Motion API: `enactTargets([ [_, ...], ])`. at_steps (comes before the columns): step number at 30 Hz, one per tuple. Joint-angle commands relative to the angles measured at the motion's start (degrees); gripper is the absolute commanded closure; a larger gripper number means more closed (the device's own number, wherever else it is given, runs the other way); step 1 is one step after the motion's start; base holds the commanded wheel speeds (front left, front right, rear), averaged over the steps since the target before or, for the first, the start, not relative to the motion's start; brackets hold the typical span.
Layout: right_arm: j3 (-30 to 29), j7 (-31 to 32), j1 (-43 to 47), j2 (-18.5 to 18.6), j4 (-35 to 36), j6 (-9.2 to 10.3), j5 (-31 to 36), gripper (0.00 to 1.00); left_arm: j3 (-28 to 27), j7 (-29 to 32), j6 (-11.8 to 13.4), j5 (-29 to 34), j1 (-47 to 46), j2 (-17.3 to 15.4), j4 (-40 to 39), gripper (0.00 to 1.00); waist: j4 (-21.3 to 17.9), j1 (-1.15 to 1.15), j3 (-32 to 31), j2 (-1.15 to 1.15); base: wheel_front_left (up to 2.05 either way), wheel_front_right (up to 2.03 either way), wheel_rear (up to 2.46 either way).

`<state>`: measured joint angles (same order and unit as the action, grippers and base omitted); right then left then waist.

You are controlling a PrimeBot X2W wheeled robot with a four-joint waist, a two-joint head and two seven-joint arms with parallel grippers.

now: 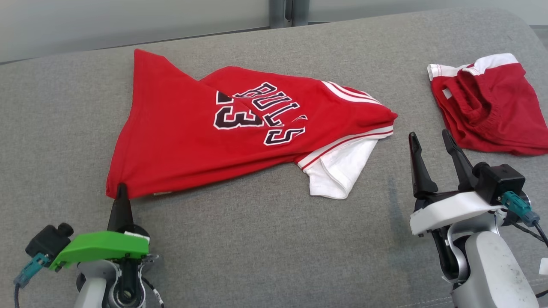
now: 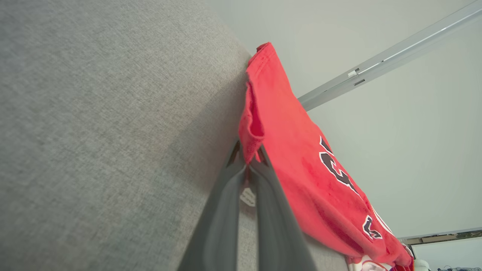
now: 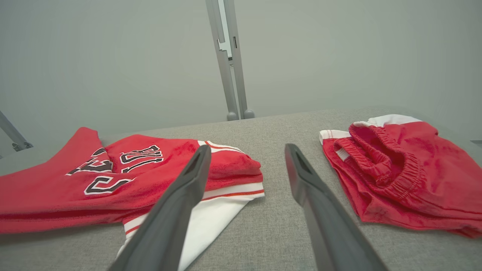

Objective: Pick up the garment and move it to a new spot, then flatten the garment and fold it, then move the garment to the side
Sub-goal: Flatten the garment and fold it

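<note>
Head view: left gripper (image 1: pixel 121 188) clenched on the near-left corner of the jersey (image 1: pixel 180 132), sprawled across the grey cushion (image 1: pixel 257 239); right gripper (image 1: pixel 432 141) gaping, empty. Light, floppy cloth, I reckon; pinch the near-right hem too.

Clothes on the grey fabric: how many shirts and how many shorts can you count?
red jersey: 1
red shorts: 1
Total: 2
</note>
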<state>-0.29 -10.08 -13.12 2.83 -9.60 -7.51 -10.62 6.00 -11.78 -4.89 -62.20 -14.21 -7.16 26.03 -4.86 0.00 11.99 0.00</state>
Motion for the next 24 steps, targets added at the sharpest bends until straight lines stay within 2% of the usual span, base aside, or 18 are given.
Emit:
enactTargets([
  [1, -0.09, 0.12, 0.78, 0.13, -0.12, 0.04, 0.18, 0.0, -0.23, -0.43, 0.36, 0.01, 1.22, -0.32, -0.72, 1.0, 0.43, 0.0, -0.35, 0.0, 0.0, 0.0, 0.0],
  [10, -0.58, 0.4, 1.67, 0.14, -0.55, 0.04, 0.55, 0.0, -2.2, -0.93, 7.64, -0.43, 14.43, 0.25, -16.53, 1.0, 0.3, 0.0, -0.07, 0.0, 0.0, 0.0, 0.0],
  [13, -0.36, 0.71, 1.63, 0.13, -0.8, 0.04, 0.48, 0.0, -2.67, -1.08, 9.16, -0.07, 16.11, 0.27, -17.84, 1.0, 0.02, 0.0, 0.04, 0.0, 0.0, 0.0, 0.0],
  [17, 0.68, 1.5, 1.19, 0.1, -1.46, 0.04, 0.48, 0.0, -2.38, -1.21, 10.1, 1.2, 14.68, -0.31, -15.85, 1.0, -0.42, 0.0, -0.22, 0.0, 0.0, 0.0, 0.0],
  [18, 1.11, 1.74, 1.02, 0.1, -1.59, 0.04, 0.7, 0.0, -2.56, -1.4, 10.16, 1.25, 14.05, -0.24, -15.02, 0.91, -0.58, 0.0, -0.32, 0.0, 0.0, 0.0, 0.0],
  [19, 1.65, 2.12, 0.88, 0.12, -1.81, 0.04, 0.63, 0.0, -2.76, -1.62, 10.27, 1.7, 13.61, -0.25, -14.32, 0.52, -0.71, 0.0, -0.47, 0.0, 0.0, 0.0, 0.0],
  [20, 2.24, 2.55, 0.79, 0.11, -2.02, 0.04, 0.56, 0.0, -2.72, -1.83, 10.42, 2.53, 13.33, -0.45, -13.68, 0.0, -0.8, 0.0, -0.66, 0.0, 0.0, 0.0, 0.0],
  [24, 4.51, 4.22, 0.59, 0.1, -2.96, 0.04, 1.06, 0.0, -3.32, -2.85, 10.57, 5.84, 12.88, -1.08, -12.57, 0.0, -0.62, 0.0, -1.63, 0.0, 0.0, 0.0, 0.0],
])
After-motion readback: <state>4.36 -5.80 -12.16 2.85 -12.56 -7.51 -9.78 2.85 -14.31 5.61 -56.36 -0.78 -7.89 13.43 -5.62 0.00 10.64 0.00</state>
